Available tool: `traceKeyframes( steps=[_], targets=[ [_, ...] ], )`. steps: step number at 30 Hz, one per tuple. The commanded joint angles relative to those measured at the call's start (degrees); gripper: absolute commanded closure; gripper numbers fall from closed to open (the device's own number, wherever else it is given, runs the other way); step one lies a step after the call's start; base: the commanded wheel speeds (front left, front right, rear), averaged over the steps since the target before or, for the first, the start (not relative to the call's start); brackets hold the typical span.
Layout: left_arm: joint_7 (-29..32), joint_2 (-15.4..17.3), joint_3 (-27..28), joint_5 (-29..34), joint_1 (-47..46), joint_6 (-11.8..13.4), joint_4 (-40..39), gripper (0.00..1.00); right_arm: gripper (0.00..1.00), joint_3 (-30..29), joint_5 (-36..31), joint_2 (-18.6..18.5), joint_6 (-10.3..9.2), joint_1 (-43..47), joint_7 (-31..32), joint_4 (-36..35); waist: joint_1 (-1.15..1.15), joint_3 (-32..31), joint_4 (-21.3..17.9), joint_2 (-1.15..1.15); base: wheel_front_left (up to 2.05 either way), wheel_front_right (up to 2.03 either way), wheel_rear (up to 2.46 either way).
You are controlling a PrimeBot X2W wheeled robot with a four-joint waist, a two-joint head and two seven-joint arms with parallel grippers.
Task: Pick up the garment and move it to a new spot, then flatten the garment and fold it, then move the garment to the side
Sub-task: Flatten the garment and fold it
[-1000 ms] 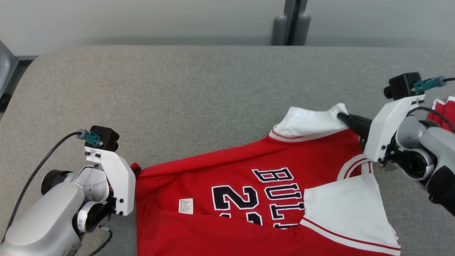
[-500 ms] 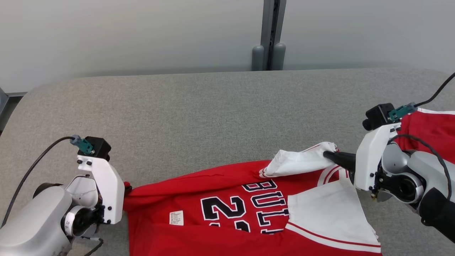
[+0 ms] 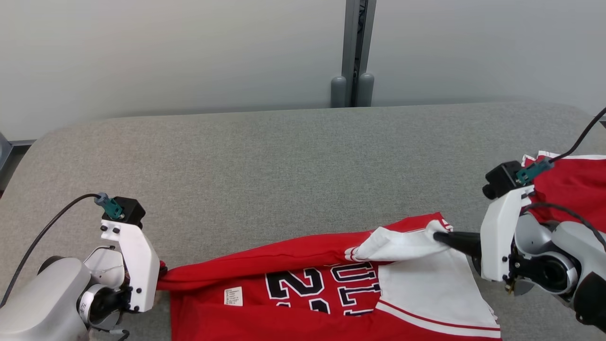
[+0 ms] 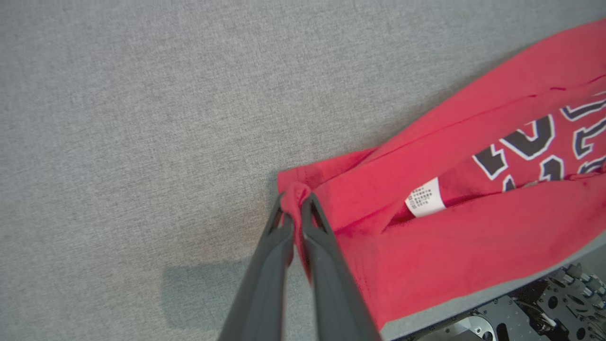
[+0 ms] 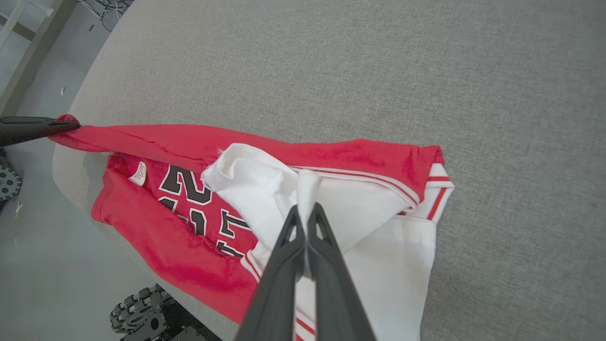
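Spread along the near edge of the grey fabric-covered table (image 3: 265, 166): a red basketball jersey with white sleeve panels and dark block lettering (image 3: 284, 258), its near part lying just short of the table's edge. Pinched at the far-left corner by the left gripper (image 4: 294, 213), jaws closed tight on a small bunch of red cloth, tips raised above the table top. Pinched at the other end by the right gripper (image 5: 305, 212), jaws closed on a fold of white sleeve fabric (image 5: 265, 189), raised a little off the white panel beneath. Stretched between the two grips, a long red fold along the jersey's far side. Just below that fold, near the left end, a small white care label (image 3: 233, 295). Beyond the right arm, at the table's right end, a second heap of red cloth with white trim (image 3: 575, 182). Behind the table, a pale wall with a grey upright post (image 3: 352, 52).
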Motion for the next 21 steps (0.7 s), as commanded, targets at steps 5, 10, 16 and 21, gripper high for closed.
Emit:
traceKeyframes(
  steps=[5, 10, 16, 21],
  targets=[
    [1.3, 0.6, -0.6, -0.1, 0.7, -0.5, 1.0, 1.0, 1.0, 0.1, 0.9, -1.7, 0.01, 2.5, 1.3, -2.8, 0.0, -0.4, -0.6, 0.0, 0.0, 0.0, 0.0],
    [3.2, 0.5, -1.2, -0.9, 1.5, -0.8, 1.5, 1.0, 1.0, -0.3, 2.2, -3.3, 0.01, 3.6, 1.6, -5.8, 0.0, -0.7, -0.9, 0.0, 0.0, 0.0, 0.0],
    [4.3, 1.0, -1.4, -1.8, 2.2, -0.4, 0.4, 1.0, 1.0, -0.3, 2.8, -4.3, 0.01, 4.5, 2.2, -6.9, 0.0, -1.3, -1.0, 0.0, 0.0, 0.0, 0.0],
    [4.6, 1.3, -1.1, -2.8, 3.4, 0.0, -1.2, 1.0, 1.0, -0.3, 2.7, -4.4, 0.01, 5.2, 2.1, -6.0, 0.0, -1.5, -0.8, 0.0, 0.0, 0.0, 0.0]
  ],
)
